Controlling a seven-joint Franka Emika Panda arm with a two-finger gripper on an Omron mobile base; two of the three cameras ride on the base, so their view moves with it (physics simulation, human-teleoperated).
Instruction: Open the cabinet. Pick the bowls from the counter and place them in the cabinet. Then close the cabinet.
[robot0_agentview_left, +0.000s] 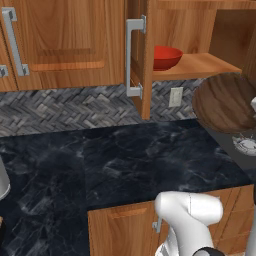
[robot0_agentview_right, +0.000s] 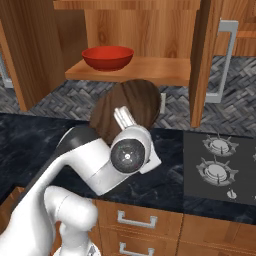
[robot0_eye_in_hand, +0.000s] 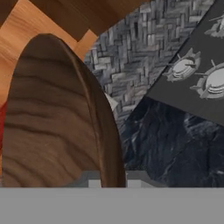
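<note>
The cabinet (robot0_agentview_left: 200, 66) stands open, its doors (robot0_agentview_right: 201, 60) swung out, and the glossy red bowl (robot0_agentview_left: 166, 57) (robot0_agentview_right: 107, 57) sits on its lower shelf. In the hand view my gripper (robot0_eye_in_hand: 113, 183) is shut on the rim of the dark brown wood-grain bowl (robot0_eye_in_hand: 52, 127), with one fingertip on each side. The brown bowl (robot0_agentview_left: 225, 102) (robot0_agentview_right: 125, 112) hangs tilted on edge in the air above the black marble counter (robot0_agentview_left: 125, 160), just in front of and below the shelf. In the right base view my own wrist hides the fingers.
A stove top with burners (robot0_agentview_right: 217, 160) (robot0_eye_in_hand: 192, 70) lies to the right of the counter. The open left door with its grey bar handle (robot0_agentview_left: 131, 57) juts out beside the shelf. A wall outlet (robot0_agentview_left: 176, 96) sits on the herringbone tiles. Drawer fronts (robot0_agentview_right: 135, 220) run below.
</note>
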